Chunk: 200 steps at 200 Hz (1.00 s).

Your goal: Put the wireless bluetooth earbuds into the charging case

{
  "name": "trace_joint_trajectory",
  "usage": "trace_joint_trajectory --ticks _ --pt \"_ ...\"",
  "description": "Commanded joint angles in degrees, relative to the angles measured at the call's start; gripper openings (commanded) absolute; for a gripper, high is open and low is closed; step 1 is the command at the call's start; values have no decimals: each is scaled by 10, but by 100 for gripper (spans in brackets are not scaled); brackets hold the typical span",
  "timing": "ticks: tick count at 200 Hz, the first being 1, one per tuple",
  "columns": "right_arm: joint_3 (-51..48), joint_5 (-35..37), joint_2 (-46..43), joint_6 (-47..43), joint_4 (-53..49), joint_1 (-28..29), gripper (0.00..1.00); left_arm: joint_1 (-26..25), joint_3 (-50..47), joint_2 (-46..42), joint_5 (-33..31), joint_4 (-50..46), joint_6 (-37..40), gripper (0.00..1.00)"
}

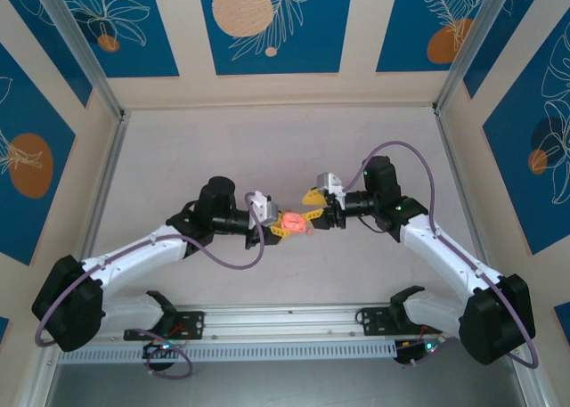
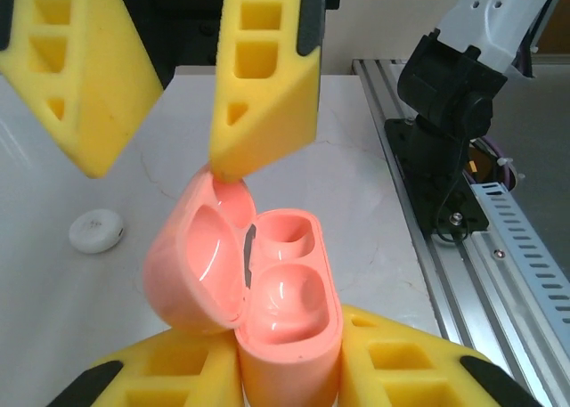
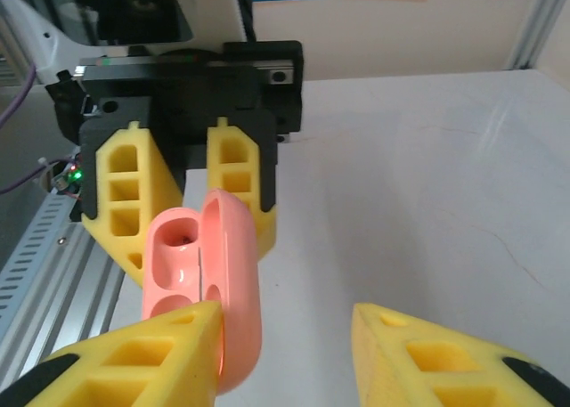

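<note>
The salmon-pink charging case point(image 2: 289, 309) stands upright between the yellow fingers of my left gripper point(image 2: 289, 376), which is shut on its lower body. Its lid point(image 2: 191, 264) hangs open to the left, and both wells look empty. One pink earbud shows just right of the case from above. My right gripper point(image 3: 294, 354) faces it, part open, with one fingertip point(image 2: 258, 149) touching the top rim of the lid. From above, the case point(image 1: 296, 224) sits mid-table between the left gripper point(image 1: 283, 227) and the right gripper point(image 1: 312, 206). In the right wrist view the case point(image 3: 183, 256) is seen edge-on against the right gripper's left finger.
A flat white round disc point(image 2: 96, 230) lies on the white table to the left of the case. The aluminium rail point(image 1: 285, 322) runs along the near edge, with the right arm's black base point(image 2: 445, 113) on it. Patterned walls enclose the table.
</note>
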Motion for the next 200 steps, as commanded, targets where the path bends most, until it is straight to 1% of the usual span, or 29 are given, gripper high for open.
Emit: trace_joint_trajectory --ticks 1,33,69,82,104,146,173,200 --pt "-10 3 -6 18 17 -4 42 -2 -5 -6 19 8 6 26" --pt "-13 -6 -18 26 18 -9 43 -1 -25 -5 1 43 -8 26" --pt "-10 4 -32 73 6 -20 44 12 -85 2 -43 156 -60 26" --pt "-5 32 -33 105 -2 -23 44 20 -109 9 -58 202 -83 26" --pt "9 90 -28 196 -23 -30 44 35 -149 27 -94 270 -117 26" --pt "64 156 11 278 -139 -35 48 54 -219 88 -131 443 -201 26" --pt "104 189 64 347 -202 -37 49 57 -241 119 -157 505 -233 25" --pt "152 229 130 407 -264 -36 48 61 -250 135 -170 535 -252 25"
